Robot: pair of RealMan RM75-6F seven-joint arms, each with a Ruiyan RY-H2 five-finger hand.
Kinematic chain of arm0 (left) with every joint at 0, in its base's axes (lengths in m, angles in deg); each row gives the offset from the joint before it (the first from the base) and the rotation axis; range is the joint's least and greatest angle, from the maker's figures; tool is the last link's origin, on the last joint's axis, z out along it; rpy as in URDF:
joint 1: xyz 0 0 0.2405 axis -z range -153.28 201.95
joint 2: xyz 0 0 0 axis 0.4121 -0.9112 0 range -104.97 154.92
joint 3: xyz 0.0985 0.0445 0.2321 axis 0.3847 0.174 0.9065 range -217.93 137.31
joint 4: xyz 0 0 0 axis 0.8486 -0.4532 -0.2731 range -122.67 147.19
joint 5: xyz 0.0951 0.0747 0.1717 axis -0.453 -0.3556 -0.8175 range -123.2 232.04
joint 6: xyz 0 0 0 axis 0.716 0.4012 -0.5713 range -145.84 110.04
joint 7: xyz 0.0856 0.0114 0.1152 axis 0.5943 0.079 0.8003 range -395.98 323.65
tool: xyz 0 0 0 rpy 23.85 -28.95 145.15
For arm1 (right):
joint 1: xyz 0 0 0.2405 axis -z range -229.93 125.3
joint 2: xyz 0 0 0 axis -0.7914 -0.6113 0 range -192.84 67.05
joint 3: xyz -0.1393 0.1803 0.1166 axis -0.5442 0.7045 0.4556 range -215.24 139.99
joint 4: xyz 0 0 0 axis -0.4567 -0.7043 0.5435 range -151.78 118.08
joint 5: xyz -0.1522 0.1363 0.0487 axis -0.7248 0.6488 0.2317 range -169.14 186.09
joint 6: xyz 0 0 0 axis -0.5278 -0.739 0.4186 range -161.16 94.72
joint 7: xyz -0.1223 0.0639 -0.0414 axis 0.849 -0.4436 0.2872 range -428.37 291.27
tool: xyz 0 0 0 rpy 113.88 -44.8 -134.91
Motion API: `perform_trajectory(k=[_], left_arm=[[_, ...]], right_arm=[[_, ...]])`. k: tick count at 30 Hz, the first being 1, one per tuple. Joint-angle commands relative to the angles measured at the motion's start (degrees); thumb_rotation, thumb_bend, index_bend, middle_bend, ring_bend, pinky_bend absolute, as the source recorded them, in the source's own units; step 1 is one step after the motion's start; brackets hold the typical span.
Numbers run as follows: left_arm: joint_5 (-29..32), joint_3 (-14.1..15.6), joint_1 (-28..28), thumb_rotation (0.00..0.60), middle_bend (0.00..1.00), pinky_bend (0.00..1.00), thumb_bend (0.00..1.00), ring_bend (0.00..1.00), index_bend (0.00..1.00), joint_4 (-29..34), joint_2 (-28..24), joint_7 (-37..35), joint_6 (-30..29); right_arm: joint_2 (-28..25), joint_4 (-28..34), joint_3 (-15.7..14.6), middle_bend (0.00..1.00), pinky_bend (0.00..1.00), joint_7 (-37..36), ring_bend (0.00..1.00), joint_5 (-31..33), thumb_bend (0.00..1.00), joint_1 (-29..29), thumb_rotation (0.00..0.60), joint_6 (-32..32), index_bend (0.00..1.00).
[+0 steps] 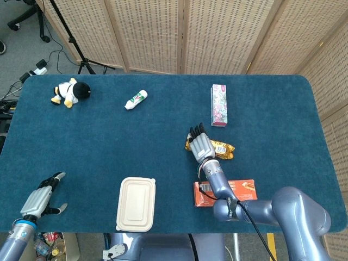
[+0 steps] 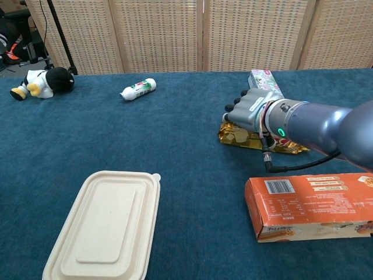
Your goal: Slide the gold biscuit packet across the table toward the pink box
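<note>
Your left hand sits at the desk's near-left corner, fingers spread and holding nothing — well apart from the white lidded tray further right. Your right hand lies palm-down on the left end of the gold biscuit packet, fingers close together and pressing flat on it — the packet lies mid-desk, near the pink box beyond it, with the orange carton nearer you.
</note>
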Motion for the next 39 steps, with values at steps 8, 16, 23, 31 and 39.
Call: perform_trajectory(k=[8,16,23,31,39], left_arm=[[0.1,-0.2,-0.1,0.6,0.0,0.0,0.31,0.0,0.0,0.0,-0.1,-0.2,-0.2],[0.1,-0.2,-0.1,0.6,0.0,0.0,0.31,0.0,0.0,0.1,-0.1,-0.5,-0.3],[0.2,-0.2,-0.2,0.6,0.0,0.0,0.31,0.0,0.0,0.1,-0.2,-0.5,-0.4],[0.0,-0.3,-0.2,0.6,0.0,0.0,0.31,0.0,0.0,0.1,-0.4,-1.1,-0.3],[-0.3,-0.1,-0.4,0.6,0.0,0.0,0.3,0.0,0.0,0.2,-0.5,-1.2,-0.6]], right_arm=[[-0.5,0.6,-0.1,0.0,0.0,0.2,0.0,0.4,0.26,0.6,0.6,-0.3,0.09],[-1.4,1.2,-0.3,0.0,0.0,0.5,0.0,0.9,0.26,1.3,0.6,-0.7,0.09],[-1.8,1.7,0.1,0.0,0.0,0.9,0.0,0.3,0.26,1.1,0.6,-1.0,0.09],[-3.7,5.1,1.4,0.0,0.0,3.1,0.0,1.1,0.26,-0.2,0.6,-3.0,0.09],[-5.8,6.8,3.2,0.0,0.0,4.5,0.0,1.2,0.26,-2.1,0.6,-3.8,0.09]])
